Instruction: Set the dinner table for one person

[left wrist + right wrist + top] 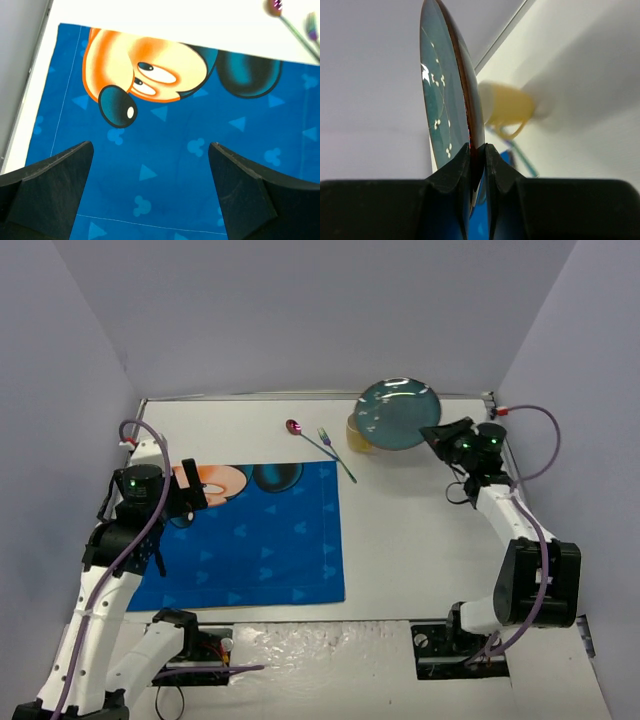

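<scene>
The white table spans the top view from the arm bases to the back wall. A blue placemat lies at its 8 o'clock. The left gripper hangs over it, jaws spread and empty. A spoon and fork lie at 12 o'clock. At 1 o'clock, beside a yellow mug, the right gripper pinches the rim of a teal plate.
</scene>
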